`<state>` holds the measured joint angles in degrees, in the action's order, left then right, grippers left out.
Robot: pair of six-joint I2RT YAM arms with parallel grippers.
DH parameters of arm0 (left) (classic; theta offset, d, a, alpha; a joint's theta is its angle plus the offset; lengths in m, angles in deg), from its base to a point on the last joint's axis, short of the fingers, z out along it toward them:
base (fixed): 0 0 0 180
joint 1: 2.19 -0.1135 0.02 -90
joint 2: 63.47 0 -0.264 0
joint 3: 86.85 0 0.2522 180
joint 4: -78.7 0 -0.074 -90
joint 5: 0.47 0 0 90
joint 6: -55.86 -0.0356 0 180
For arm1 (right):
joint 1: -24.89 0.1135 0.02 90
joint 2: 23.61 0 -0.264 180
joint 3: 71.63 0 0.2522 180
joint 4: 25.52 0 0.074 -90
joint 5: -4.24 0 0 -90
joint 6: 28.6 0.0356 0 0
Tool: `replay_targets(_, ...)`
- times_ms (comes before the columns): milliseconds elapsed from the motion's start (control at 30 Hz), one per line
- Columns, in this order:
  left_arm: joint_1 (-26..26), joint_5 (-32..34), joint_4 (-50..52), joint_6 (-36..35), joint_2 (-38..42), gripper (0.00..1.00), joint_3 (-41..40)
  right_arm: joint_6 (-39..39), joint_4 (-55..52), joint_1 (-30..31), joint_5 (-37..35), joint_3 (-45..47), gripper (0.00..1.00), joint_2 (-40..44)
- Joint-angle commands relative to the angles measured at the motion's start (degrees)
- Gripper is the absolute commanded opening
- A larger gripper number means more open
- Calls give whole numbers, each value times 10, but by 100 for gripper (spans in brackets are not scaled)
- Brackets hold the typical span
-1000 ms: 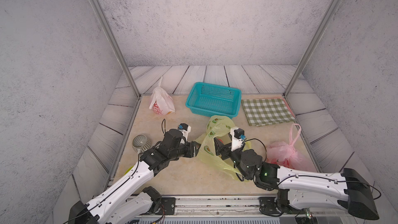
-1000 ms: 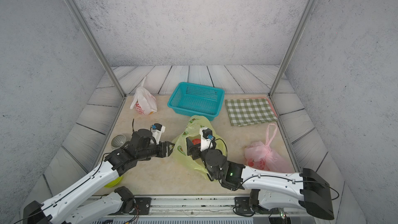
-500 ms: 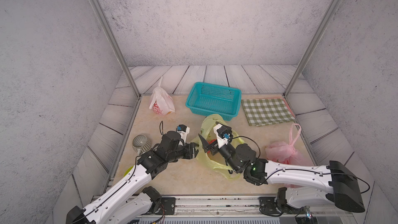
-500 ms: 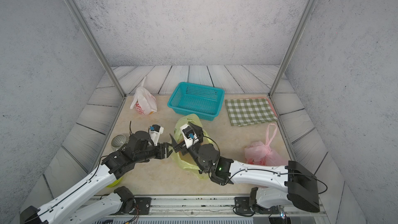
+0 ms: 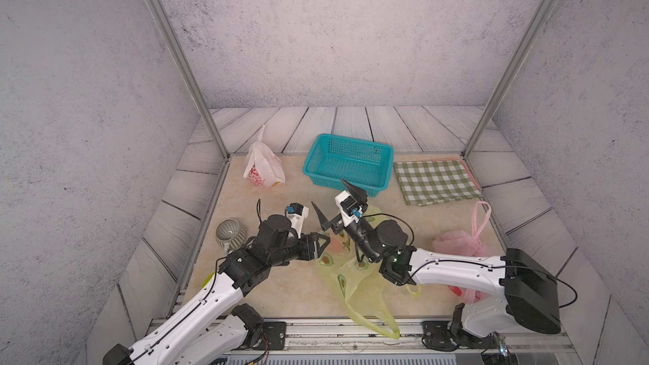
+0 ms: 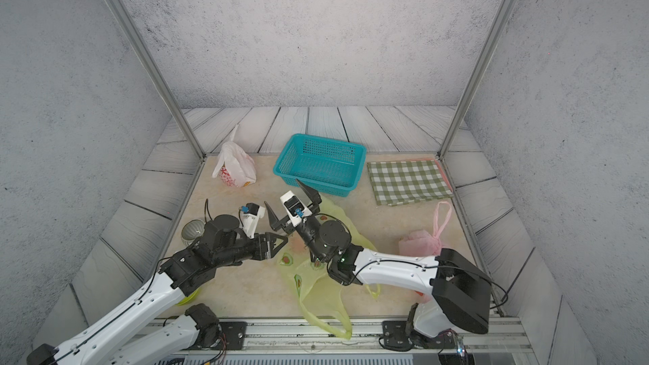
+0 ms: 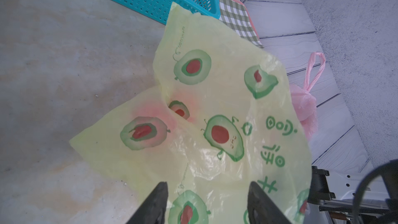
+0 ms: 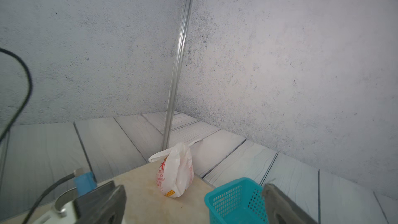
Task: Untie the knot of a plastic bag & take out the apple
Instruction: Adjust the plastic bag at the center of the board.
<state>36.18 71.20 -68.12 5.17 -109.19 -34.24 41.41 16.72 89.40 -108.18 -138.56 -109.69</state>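
Nearest the front rail, a loose handle loop of the yellow-green avocado-print bag (image 5: 354, 286) hangs over the edge of the tabletop (image 5: 281, 296). The rest of the bag lies crumpled and flat toward the middle in both top views (image 6: 316, 293).

The left pincer (image 5: 325, 240) hovers well above the table at the bag's left edge. The left wrist view (image 7: 207, 203) shows its jaws partly apart, with the gap empty and the printed film lying beyond it. That view alone shows clearly a reddish blur (image 7: 155, 110) glowing through the film just beyond the fingers. In a top view it is only a faint pink patch (image 5: 335, 245), and I cannot tell whether it is the apple.

The right pincer (image 5: 326, 191) stands above the bag's far end, tilted upward, its jaws spread wide and holding nothing (image 6: 281, 191). Its wrist view (image 8: 193, 207) looks past the bag to things farther back.

A ribbed cup (image 5: 230, 233) stands left of the left arm, and a pink bag (image 5: 460, 244) lies to the right. Farthest back are a white red-printed bag (image 8: 175, 173), a teal basket (image 5: 354, 140) and a green checked cloth (image 5: 435, 180).
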Motion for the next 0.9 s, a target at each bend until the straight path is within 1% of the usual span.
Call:
replay_targets(0,8,-22,-3,18,24,61,-4,-141,-27,-4,-69,-64,98,-7)
replay_targets(33,14,-23,5,24,34,61,-1,-141,-83,-4,-123,-82,96,9)
replay_targets(67,22,-23,11,30,43,62,-1,-106,-185,-7,-193,-110,95,34)
replay_targets(100,35,-22,13,39,53,63,-2,-39,-331,-16,-243,-143,95,63)
replay_targets(133,54,-17,17,48,63,64,-3,51,-497,-28,-261,-173,95,96)
replay_targets(167,73,-7,23,59,70,65,-6,138,-627,-39,-246,-191,95,122)
replay_targets(200,99,9,25,74,76,65,-10,217,-744,-48,-216,-191,95,155)
replay_targets(233,128,23,25,92,79,65,-20,257,-801,-49,-190,-166,94,189)
replay_targets(300,181,45,18,125,77,65,-40,296,-860,-49,-136,-101,94,249)
replay_targets(333,207,55,13,146,71,65,-52,328,-890,-49,-123,-73,95,276)
replay_targets(400,252,82,3,185,56,66,-76,379,-947,-49,-117,-39,98,307)
replay_targets(433,272,99,-3,200,50,67,-85,396,-969,-49,-121,-29,99,315)
replay_targets(500,304,137,-25,229,35,70,-107,417,-987,-48,-123,-4,99,328)
replay_targets(567,310,155,-25,253,20,71,-117,422,-978,-51,-125,14,99,332)
replay_targets(633,310,171,-15,265,6,73,-122,422,-964,-58,-111,22,99,328)
replay_targets(700,309,194,-3,271,-5,78,-126,415,-947,-81,-78,24,99,315)
replay_targets(767,309,236,-2,270,-11,80,-134,407,-931,-109,-40,23,99,296)
replay_targets(867,294,293,0,248,-15,95,-145,388,-889,-141,4,35,99,262)
